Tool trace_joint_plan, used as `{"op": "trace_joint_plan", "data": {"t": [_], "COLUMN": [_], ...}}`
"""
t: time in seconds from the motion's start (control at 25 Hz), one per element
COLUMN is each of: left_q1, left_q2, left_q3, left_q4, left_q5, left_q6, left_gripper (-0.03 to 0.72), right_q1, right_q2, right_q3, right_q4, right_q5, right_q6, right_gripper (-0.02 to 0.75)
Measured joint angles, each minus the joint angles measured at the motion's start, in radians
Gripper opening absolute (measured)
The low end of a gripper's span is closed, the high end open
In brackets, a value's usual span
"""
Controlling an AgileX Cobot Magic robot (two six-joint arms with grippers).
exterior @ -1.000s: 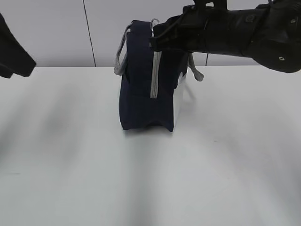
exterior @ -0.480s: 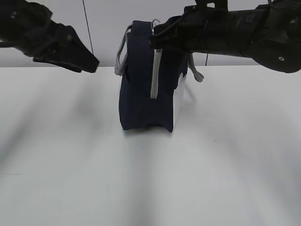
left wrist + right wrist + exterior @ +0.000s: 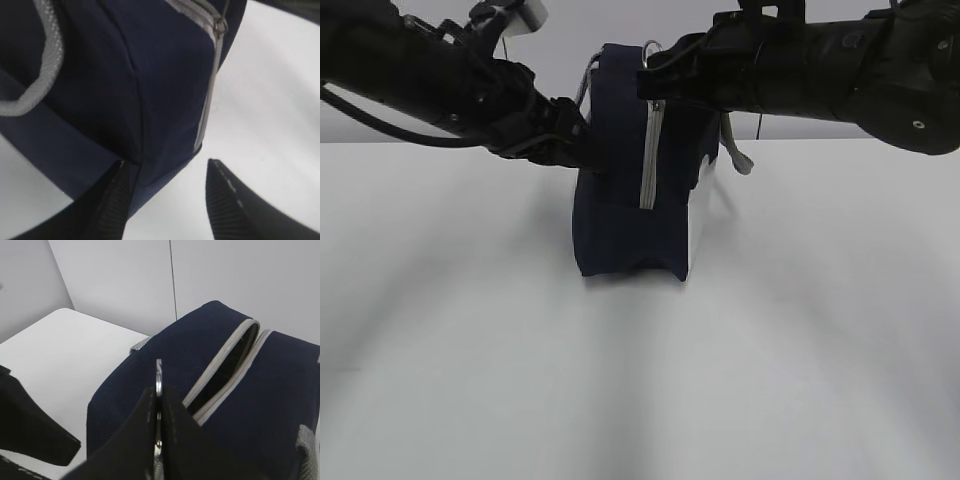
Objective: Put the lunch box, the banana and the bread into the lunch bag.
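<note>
The navy lunch bag (image 3: 620, 210) stands upright mid-table, its grey zipper (image 3: 646, 160) facing the camera. My right gripper (image 3: 646, 85) is shut on the metal ring pull (image 3: 158, 371) at the bag's top; beyond it the zipper (image 3: 225, 372) gapes partly open. My left gripper (image 3: 584, 150) is against the bag's left side. In the left wrist view it (image 3: 167, 162) is open, with the bag's (image 3: 125, 85) lower corner between the fingers and white table showing beside the right finger (image 3: 227, 200). The lunch box, the banana and the bread are out of view.
Grey strap handles (image 3: 578, 115) hang on both sides of the bag, one (image 3: 47, 60) close to my left gripper. The white table (image 3: 640, 380) stretches around the bag, with a pale wall behind it.
My left arm has swung in from the far left edge until its gripper meets the bag's left side. The right gripper and the bag have stayed put.
</note>
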Motion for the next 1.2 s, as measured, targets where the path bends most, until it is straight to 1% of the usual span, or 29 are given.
{"op": "trace_joint_plan", "data": {"t": [0.12,0.32,0.44,0.52,0.6,0.72,0.84,0.96,1.2], "left_q1": [-0.002,-0.002,-0.002,-0.002,-0.002,-0.002,-0.002,-0.002,-0.002], "left_q2": [0.023,0.033,0.053,0.073,0.094,0.106,0.110,0.110,0.087], "left_q3": [0.000,0.002,0.002,-0.005,-0.024,-0.036,-0.049,-0.052,-0.055], "left_q4": [-0.086,-0.242,-0.310,-0.326,-0.336,-0.330,-0.266,-0.176,-0.042], "left_q5": [-0.052,-0.083,-0.102,-0.105,-0.101,-0.093,-0.062,-0.015,0.045], "left_q6": [0.067,0.207,0.250,0.257,0.264,0.264,0.264,0.264,0.266], "left_gripper": [0.372,0.372,0.365,0.333,0.265,0.156,0.069,0.043,0.037], "right_q1": [0.000,0.000,0.000,0.000,0.000,0.000,0.000,0.000,0.004], "right_q2": [0.000,0.000,0.000,0.000,0.000,0.000,0.002,0.002,0.005], "right_q3": [0.000,0.000,0.000,0.000,0.000,0.000,0.000,0.000,-0.042], "right_q4": [0.000,0.000,0.000,0.000,0.000,0.000,0.000,0.000,-0.012], "right_q5": [0.000,0.000,0.000,0.000,0.000,0.002,0.004,0.009,0.064], "right_q6": [0.000,0.002,0.004,0.004,0.006,0.006,0.008,0.008,0.008], "right_gripper": [-0.001,-0.001,-0.001,-0.001,-0.001,-0.001,-0.001,-0.001,-0.001]}}
